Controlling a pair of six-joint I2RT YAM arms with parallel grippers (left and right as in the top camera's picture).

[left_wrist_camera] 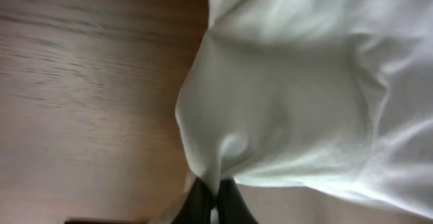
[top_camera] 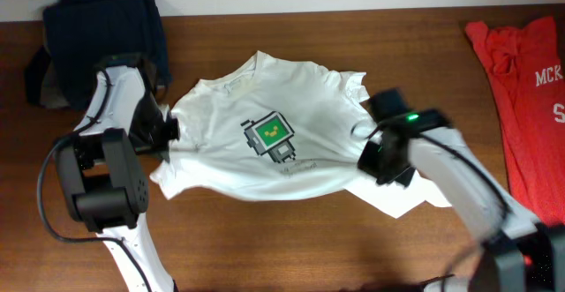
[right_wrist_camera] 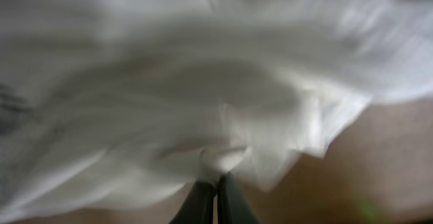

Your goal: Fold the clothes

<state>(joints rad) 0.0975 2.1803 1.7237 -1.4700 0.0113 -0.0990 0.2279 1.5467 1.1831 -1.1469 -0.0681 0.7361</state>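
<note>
The white T-shirt (top_camera: 265, 146) with a green-and-grey robot print (top_camera: 271, 136) is held stretched above the brown table, chest up. My left gripper (top_camera: 168, 133) is shut on a pinch of its left side; the left wrist view shows the cloth (left_wrist_camera: 284, 95) gathered between the black fingers (left_wrist_camera: 216, 197). My right gripper (top_camera: 371, 155) is shut on its right side; the right wrist view, blurred, shows white cloth (right_wrist_camera: 203, 95) bunched at the closed fingers (right_wrist_camera: 216, 187). The shirt's lower right part droops below the right arm.
Dark navy folded garments (top_camera: 106, 36) lie at the back left, close to the left arm. A red T-shirt with white lettering (top_camera: 530, 89) lies at the right edge. Bare wooden table (top_camera: 309, 248) runs along the front.
</note>
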